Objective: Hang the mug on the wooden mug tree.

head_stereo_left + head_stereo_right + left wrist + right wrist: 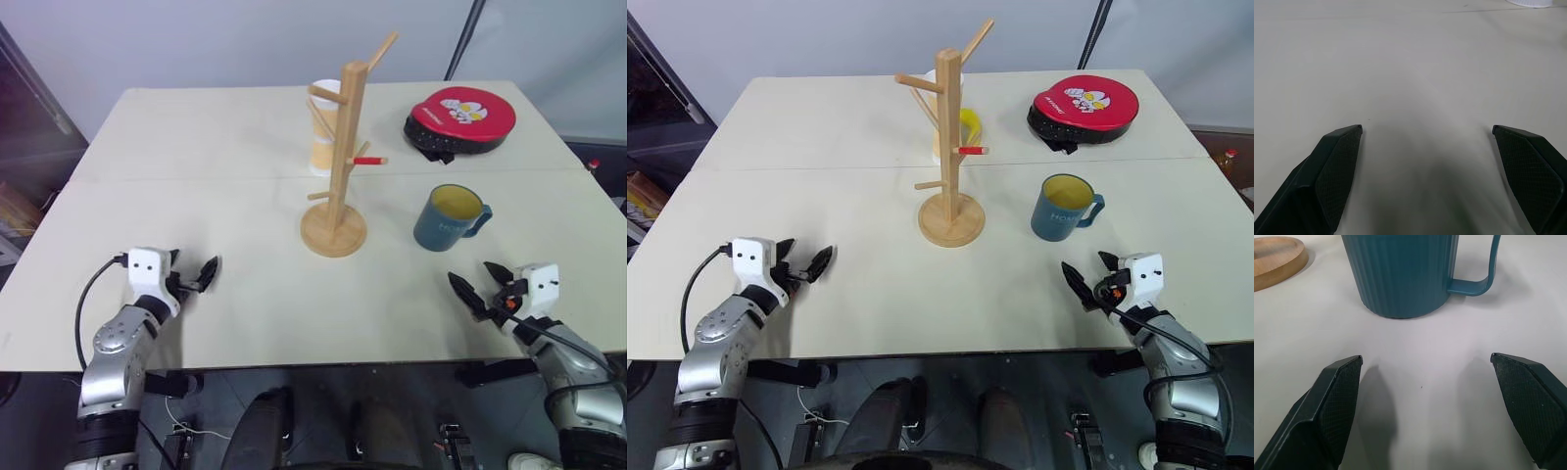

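Right wrist view showed the right gripper (pixel 1425 396) with its jaws spread wide apart over bare bench (pixel 1420 362), holding nothing. Just ahead of those jaws stood the mug (pixel 1403 274), upright on the bench, its loop handle turned away from the wooden mug tree (pixel 338 147). The tree's round base sat farther out, beyond the mug on the side toward the left gripper (pixel 193 275). That gripper's jaws were likewise wide apart and empty, well apart from both. Past the tree stood a white and orange cup (pixel 323 147), and beyond the mug a red pad (pixel 462 117).
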`<move>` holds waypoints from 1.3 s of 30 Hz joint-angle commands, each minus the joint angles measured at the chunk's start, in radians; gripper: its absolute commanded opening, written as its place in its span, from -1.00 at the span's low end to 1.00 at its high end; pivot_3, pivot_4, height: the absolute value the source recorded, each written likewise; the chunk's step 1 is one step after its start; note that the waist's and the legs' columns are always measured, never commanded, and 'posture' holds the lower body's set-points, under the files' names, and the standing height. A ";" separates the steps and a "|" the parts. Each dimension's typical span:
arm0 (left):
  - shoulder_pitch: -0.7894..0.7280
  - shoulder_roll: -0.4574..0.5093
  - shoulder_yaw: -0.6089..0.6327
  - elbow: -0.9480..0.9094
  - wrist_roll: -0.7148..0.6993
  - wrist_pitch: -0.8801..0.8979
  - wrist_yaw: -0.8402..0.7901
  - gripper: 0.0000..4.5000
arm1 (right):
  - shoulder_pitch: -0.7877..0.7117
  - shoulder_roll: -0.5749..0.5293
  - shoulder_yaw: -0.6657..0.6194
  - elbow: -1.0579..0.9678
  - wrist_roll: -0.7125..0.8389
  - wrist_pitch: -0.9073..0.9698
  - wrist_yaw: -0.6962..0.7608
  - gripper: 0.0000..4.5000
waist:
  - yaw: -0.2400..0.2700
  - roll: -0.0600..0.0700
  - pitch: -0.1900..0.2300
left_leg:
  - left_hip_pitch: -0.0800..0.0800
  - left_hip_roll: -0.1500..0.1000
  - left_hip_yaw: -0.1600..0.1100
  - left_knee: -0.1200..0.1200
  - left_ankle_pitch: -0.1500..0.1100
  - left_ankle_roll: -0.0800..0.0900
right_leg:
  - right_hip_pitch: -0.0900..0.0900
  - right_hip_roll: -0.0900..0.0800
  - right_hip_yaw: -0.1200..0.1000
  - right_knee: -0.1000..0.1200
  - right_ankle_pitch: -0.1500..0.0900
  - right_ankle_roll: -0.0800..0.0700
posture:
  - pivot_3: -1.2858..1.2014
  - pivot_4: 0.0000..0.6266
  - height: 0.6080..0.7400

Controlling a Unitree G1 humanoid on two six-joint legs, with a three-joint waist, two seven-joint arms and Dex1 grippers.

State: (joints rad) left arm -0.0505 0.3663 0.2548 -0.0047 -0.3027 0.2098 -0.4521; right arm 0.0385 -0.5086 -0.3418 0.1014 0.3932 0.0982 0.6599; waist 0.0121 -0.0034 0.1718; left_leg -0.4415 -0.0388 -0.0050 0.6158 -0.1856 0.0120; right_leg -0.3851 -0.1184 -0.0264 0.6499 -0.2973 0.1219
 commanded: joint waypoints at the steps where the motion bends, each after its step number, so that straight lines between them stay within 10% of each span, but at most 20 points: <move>1: 0.000 0.002 0.003 -0.051 -0.011 -0.022 -0.004 1.00 | -0.007 -0.015 -0.009 -0.016 -0.003 -0.024 0.012 0.94 | 0.000 0.000 0.000 | 0.000 0.000 0.000 0.000 0.000 0.000 | 0.000 0.000 0.000 0.000 0.000 0.000 | 0.03 -0.52 1.00; 39: -0.106 0.057 -0.400 -0.405 -0.137 0.155 -0.353 1.00 | -0.263 -0.040 -0.025 0.241 -0.099 -0.173 -0.110 0.94 | -0.003 0.000 0.000 | 0.000 0.000 0.000 0.000 0.000 0.000 | 0.001 0.001 -0.001 -0.001 0.000 0.000 | 0.03 -0.52 1.00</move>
State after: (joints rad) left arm -0.1413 0.4264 -0.1428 -0.3704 -0.4330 0.3671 -0.8042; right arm -0.2047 -0.5307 -0.3588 0.3463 0.2967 -0.0523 0.5547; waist 0.0092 -0.0031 0.1719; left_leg -0.4415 -0.0388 -0.0048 0.6161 -0.1854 0.0122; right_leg -0.3841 -0.1172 -0.0276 0.6493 -0.2973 0.1215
